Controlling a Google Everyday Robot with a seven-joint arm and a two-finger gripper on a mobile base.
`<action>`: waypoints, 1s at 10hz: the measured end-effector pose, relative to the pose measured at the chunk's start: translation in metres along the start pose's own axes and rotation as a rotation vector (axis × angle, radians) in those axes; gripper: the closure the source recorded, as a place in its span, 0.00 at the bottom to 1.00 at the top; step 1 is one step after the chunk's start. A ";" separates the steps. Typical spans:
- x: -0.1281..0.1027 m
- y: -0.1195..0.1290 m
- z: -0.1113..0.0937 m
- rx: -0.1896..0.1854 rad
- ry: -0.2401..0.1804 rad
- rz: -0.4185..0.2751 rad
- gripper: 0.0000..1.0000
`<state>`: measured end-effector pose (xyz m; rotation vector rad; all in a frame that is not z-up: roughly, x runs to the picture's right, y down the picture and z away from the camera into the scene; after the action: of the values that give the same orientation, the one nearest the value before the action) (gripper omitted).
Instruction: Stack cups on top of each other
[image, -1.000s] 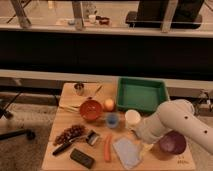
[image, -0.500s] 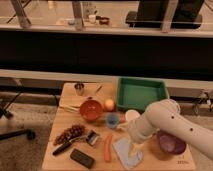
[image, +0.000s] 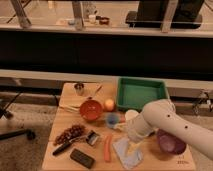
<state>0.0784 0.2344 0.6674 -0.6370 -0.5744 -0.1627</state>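
A small light-blue cup (image: 112, 119) stands upright near the middle of the wooden table (image: 57, 120), just right of the orange-red bowl. A wider white cup (image: 132, 114) stands right beside it, partly hidden by my arm. My white arm (image: 167, 127) reaches in from the lower right. The gripper (image: 125, 128) at its end is well above the table, just in front of the two cups and close to the blue cup's right side. The arm hides most of the gripper.
An orange-red bowl (image: 90, 110), a yellow-orange ball (image: 109, 104) and a green tray (image: 141, 93) lie behind the cups. A purple bowl (image: 171, 143) sits under the arm at right. A carrot (image: 107, 148), grey cloth (image: 126, 154), grapes (image: 69, 134), black block (image: 82, 158) and metal cup (image: 79, 89) are also there.
My arm has moved a little to the left, still near the cups. It now covers part of the white cup. The cups have not moved.
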 end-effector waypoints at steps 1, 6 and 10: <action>0.000 -0.003 0.002 0.002 -0.008 0.004 0.20; 0.000 -0.015 0.010 0.008 -0.031 0.015 0.20; -0.004 -0.025 0.019 0.018 -0.033 0.013 0.20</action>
<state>0.0583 0.2257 0.6908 -0.6269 -0.6031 -0.1346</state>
